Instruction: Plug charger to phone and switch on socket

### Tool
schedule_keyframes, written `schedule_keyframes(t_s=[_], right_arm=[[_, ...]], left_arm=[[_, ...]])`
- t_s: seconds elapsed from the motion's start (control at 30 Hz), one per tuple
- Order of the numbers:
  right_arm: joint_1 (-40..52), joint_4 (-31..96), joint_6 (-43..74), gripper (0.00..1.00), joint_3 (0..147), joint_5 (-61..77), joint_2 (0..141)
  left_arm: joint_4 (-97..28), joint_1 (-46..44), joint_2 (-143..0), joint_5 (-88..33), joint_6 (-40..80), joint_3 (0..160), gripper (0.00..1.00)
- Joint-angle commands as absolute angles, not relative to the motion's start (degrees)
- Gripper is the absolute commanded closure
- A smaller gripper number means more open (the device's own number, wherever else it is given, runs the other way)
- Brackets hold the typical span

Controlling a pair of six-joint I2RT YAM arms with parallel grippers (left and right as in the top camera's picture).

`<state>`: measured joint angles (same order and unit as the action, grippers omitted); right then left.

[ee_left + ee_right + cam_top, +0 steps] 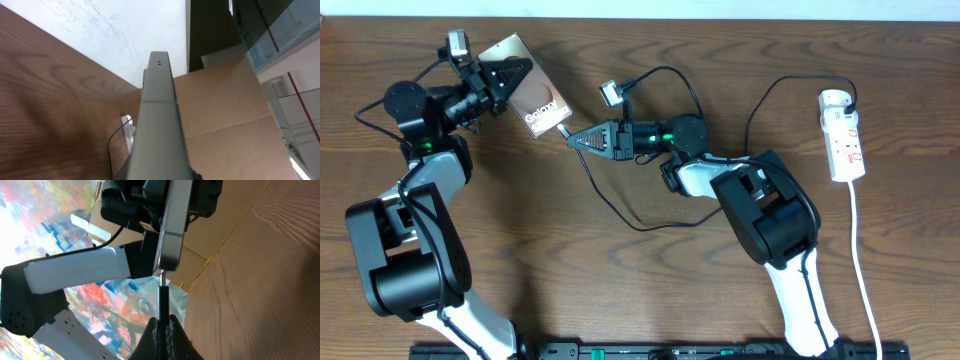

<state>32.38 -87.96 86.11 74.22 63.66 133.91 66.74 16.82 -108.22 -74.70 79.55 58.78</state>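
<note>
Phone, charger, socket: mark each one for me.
phone (535, 95), overhead view, on its face near the lettering.
charger (162, 299), right wrist view, on the black connector body just below the phone's edge.
socket (847, 150), overhead view, on the middle of the white strip.

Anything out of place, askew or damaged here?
Nothing is spilled or damaged. The phone is not flat on the table: the left pincer holds it tilted, while the right pincer holds the charger tip at its edge. It looks odd but fits the task.
</note>
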Motion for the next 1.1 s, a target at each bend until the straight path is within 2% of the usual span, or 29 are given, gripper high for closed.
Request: schedule_keyframes(t_s=[0.0, 1.07], right_arm=[[31.88, -90.28, 86.11, 0.99, 75.05, 62.92, 133.95], [32.67, -90.28, 86.13, 0.99, 75.05, 62.81, 133.95]], left_arm=[[67.61, 16.93, -107.7, -75.88, 80.51, 59.31, 0.93], [67.64, 14.28, -107.7, -75.0, 79.83, 59.31, 0.93]])
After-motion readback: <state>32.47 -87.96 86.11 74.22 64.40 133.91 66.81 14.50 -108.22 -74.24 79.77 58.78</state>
